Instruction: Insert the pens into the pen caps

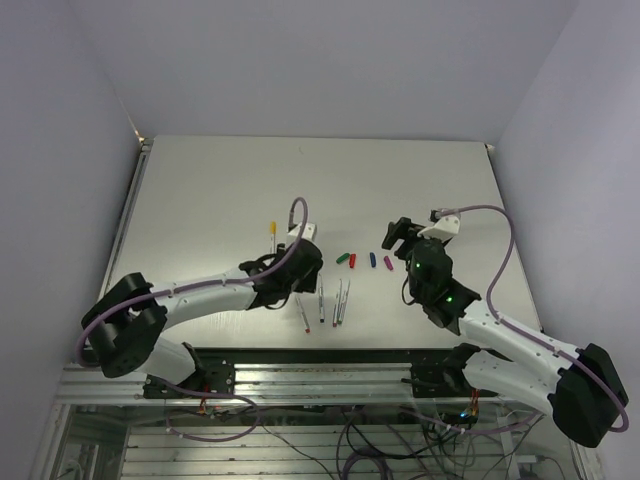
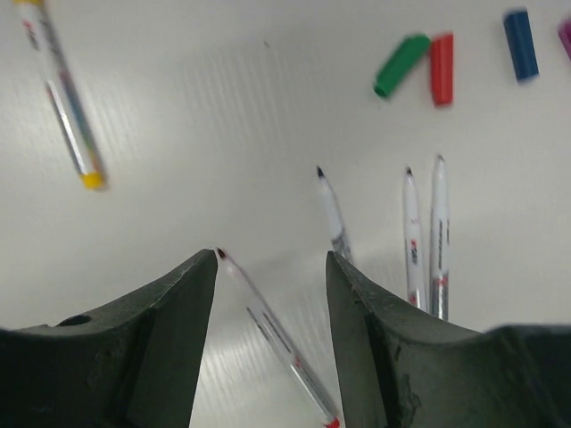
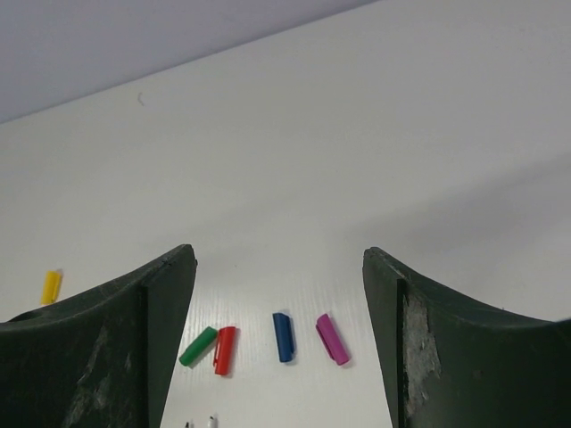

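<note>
Left wrist view: we found the left hand (image 2: 271, 257) open above the white table (image 2: 223, 107). The thin clear red-tipped plastic pen (image 2: 268, 325) lay between its fingers, long axis slanting across the gap. The right hand (image 3: 278, 253), also open, hung nearer the small coloured plastic caps (image 3: 224, 349).

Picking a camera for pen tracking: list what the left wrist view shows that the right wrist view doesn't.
Left wrist only: pens at full length, a red-tipped pen between the open left pincer's fingers, three pens beside it, and a yellow-ended pen off to the left. Right wrist only: the wall beyond the table and the open right pincer. Both: the green cap, red cap, blue cap and purple cap; the right view also catches the yellow end and two pen tips at its bottom edge.
</note>
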